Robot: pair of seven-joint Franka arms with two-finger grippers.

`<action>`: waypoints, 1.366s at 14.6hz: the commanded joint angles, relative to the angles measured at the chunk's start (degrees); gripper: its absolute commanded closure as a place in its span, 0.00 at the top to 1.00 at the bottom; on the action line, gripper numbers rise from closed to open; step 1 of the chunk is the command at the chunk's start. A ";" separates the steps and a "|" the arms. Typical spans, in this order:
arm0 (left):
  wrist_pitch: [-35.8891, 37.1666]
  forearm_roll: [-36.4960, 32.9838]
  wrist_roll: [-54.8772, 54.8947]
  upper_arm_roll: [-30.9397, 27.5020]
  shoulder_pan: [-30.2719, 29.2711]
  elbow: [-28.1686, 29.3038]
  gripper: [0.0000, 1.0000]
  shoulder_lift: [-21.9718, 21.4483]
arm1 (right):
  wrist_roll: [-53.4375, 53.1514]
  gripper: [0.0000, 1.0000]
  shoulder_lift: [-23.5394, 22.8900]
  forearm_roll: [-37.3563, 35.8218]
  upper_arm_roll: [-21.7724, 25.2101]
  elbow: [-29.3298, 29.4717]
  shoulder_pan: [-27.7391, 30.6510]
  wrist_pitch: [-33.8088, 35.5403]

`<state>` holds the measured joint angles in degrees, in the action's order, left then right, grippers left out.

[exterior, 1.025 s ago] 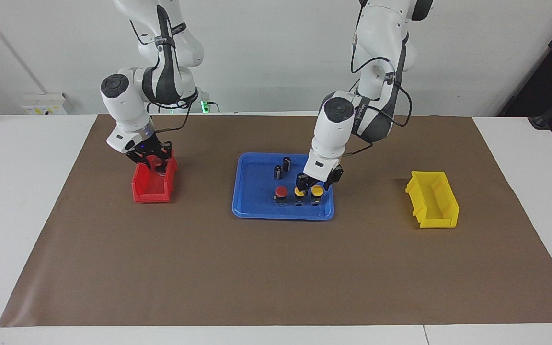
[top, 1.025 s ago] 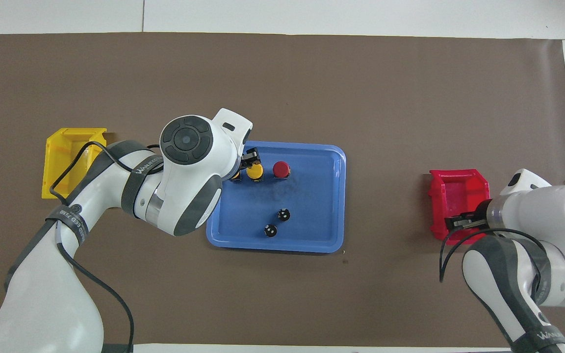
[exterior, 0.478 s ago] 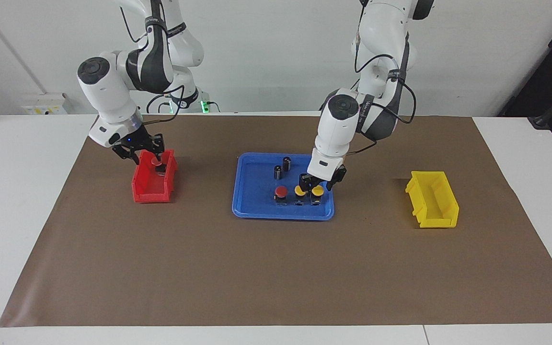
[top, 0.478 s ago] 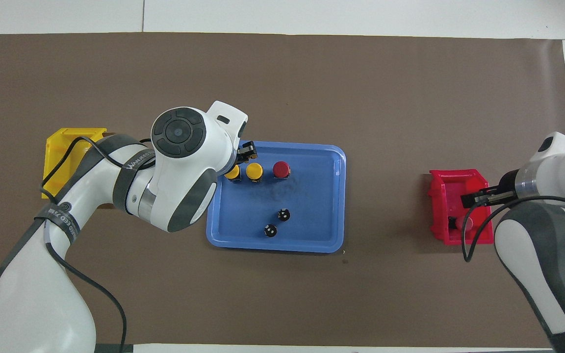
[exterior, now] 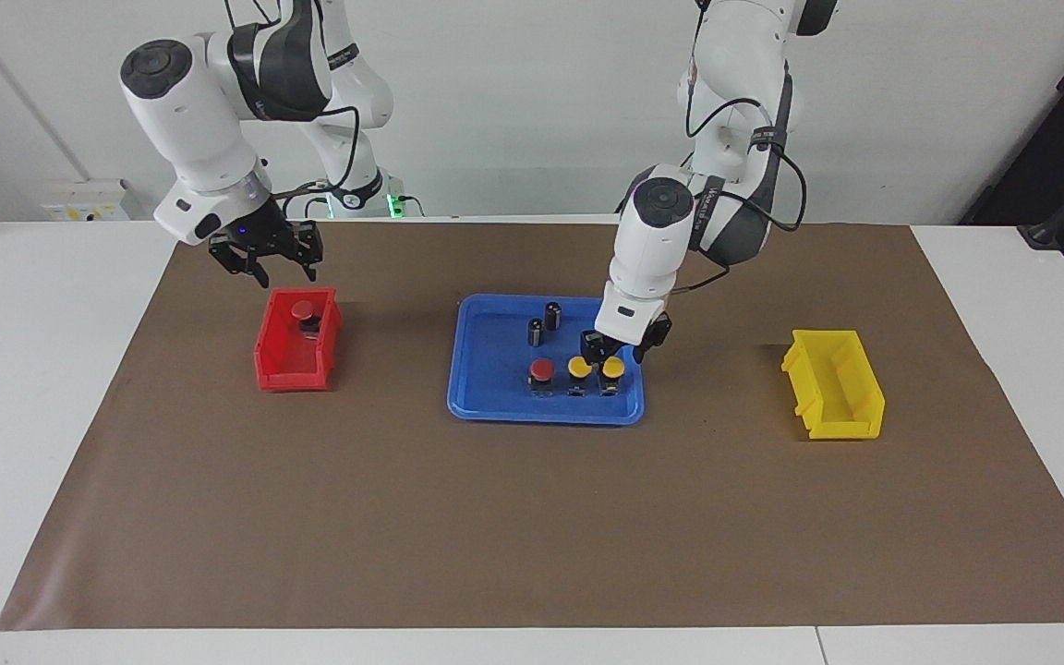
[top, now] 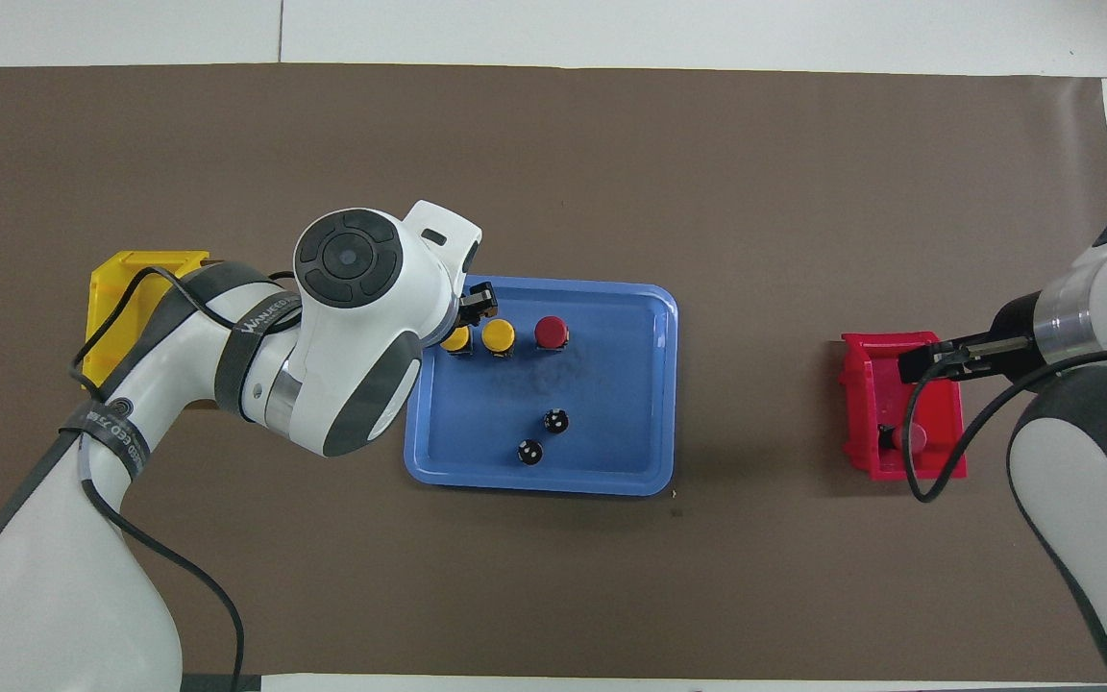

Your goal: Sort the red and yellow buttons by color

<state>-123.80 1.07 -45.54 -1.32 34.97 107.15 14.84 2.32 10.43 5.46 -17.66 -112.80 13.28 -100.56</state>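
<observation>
Left end effector (exterior: pixel 620 347), fingers spread and empty, hangs over the yellow button (exterior: pixel 612 368) at the tray's (exterior: pixel 495 406) three o'clock end, button straight below it.

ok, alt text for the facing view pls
Left pincer hangs just above two yellow buttons in a blue tray, beside one red button. Right pincer, open, is raised over a red bin holding another red button; the yellow bin is empty.

Blue tray (top: pixel 611 452) carries two yellow buttons (top: pixel 498 335), one red button (top: pixel 551 332).
</observation>
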 commanded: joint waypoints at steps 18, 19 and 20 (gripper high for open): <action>-4.70 -0.98 -0.25 -0.18 1.41 4.82 0.55 -2.01 | -24.29 0.73 -7.78 0.61 -1.24 -0.75 -14.07 -12.72; -4.96 -0.98 -0.25 -0.18 1.41 4.91 0.55 -2.01 | -25.08 0.73 -8.31 0.61 -1.24 -0.84 -14.77 -13.60; -5.31 -0.98 -0.25 -0.18 1.41 5.25 0.55 -2.01 | -25.52 0.73 -8.58 0.52 -1.33 -1.28 -14.95 -14.05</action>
<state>-127.19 1.04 -44.93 -1.03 35.70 109.85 14.40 -21.31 2.49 5.49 -18.93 -113.08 -0.83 -112.70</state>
